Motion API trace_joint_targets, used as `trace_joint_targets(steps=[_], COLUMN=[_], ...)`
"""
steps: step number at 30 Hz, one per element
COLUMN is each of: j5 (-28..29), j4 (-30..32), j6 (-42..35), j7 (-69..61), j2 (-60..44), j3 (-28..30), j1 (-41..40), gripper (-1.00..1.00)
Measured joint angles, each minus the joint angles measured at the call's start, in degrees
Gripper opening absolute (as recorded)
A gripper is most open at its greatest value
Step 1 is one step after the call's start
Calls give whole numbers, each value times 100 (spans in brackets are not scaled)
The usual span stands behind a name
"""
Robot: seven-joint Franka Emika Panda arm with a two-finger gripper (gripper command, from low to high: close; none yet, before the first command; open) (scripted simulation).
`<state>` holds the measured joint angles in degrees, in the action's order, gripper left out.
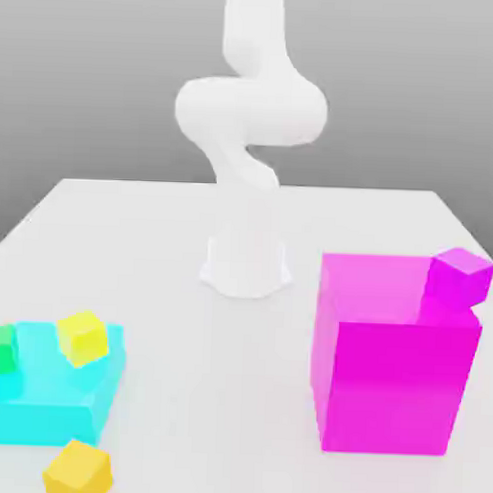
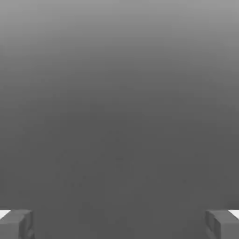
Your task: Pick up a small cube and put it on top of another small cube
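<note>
My end effector [image 2: 119,224] has its fingers [image 2: 16,224] spread wide, nothing between them. The golden small cube [image 1: 78,470] rests on the white counter [image 1: 185,388], just in front of the cyan block [image 1: 45,409] carrying a lemon-yellow cube [image 1: 82,337] and a green cube [image 1: 0,349]. Magenta block [image 1: 394,381] at the exterior view's right.

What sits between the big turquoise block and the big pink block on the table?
Nothing: in the exterior view, bare white table separates the cyan block from the magenta block.
</note>
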<state>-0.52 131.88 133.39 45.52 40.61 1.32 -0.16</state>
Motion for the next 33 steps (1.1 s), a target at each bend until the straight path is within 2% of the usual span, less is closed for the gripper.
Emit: trace_joint_targets(steps=[18,28,32,33], j5=[-584,-775,-1015,-1069], j4=[73,113,-24,-62], j6=[1155,1808,2377,2520], j7=[-381,-500,-675,-716], j2=[-3775,-5837,-6668,-6852], j3=[831,1009,813,744], j1=[-327,-745,-946,-1004], gripper=[0,0,0,-100])
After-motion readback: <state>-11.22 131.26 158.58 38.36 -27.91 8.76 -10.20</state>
